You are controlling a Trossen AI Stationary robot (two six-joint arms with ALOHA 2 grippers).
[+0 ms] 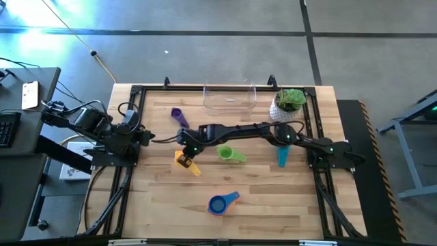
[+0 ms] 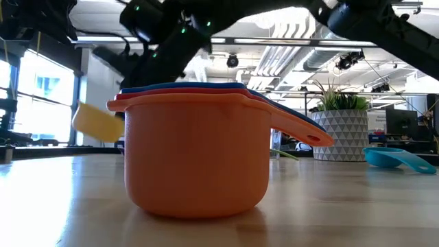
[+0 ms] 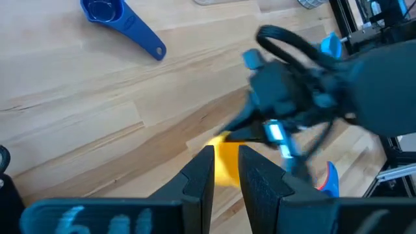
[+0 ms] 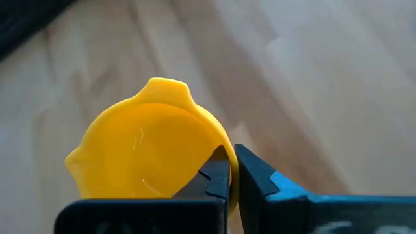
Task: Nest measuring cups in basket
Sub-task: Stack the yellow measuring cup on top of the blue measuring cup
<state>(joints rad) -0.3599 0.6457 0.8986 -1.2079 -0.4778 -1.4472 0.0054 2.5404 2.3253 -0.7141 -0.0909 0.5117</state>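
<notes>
While the right gripper (image 4: 233, 175) reaches far across the table toward the left side, its two fingers are pressed together on the rim of the yellow cup (image 4: 146, 146), one finger inside the bowl and one outside. From above, this yellow cup (image 1: 184, 161) sits just under the fingertips, with its handle pointing away toward the front edge of the table (image 1: 164, 219). In the low view the yellow cup (image 2: 98, 121) shows above the wood, so it seems lifted and not resting.

The left gripper (image 3: 224, 179) waits at the left side of the table, looking toward the right arm. Its fingers (image 3: 198, 179) stand close to each other with only a narrow gap, and nothing is held between them.

Beside the right gripper's fingers, toward the table middle, lies the green cup (image 1: 229, 154). The purple cup (image 1: 179, 116) lies behind the fingers, nearer to the back edge. The teal cup (image 1: 283, 156) is well apart from the fingers, under the right arm. In front of the fingers, near the front edge, stands a nested stack (image 1: 220, 203) with the blue cup on top; the low view shows orange, red and blue rims together (image 2: 199, 147).

The basket (image 1: 230, 97) stands at the back edge with no cup inside, and a white pot with a plant (image 1: 288, 106) is just beside it.
</notes>
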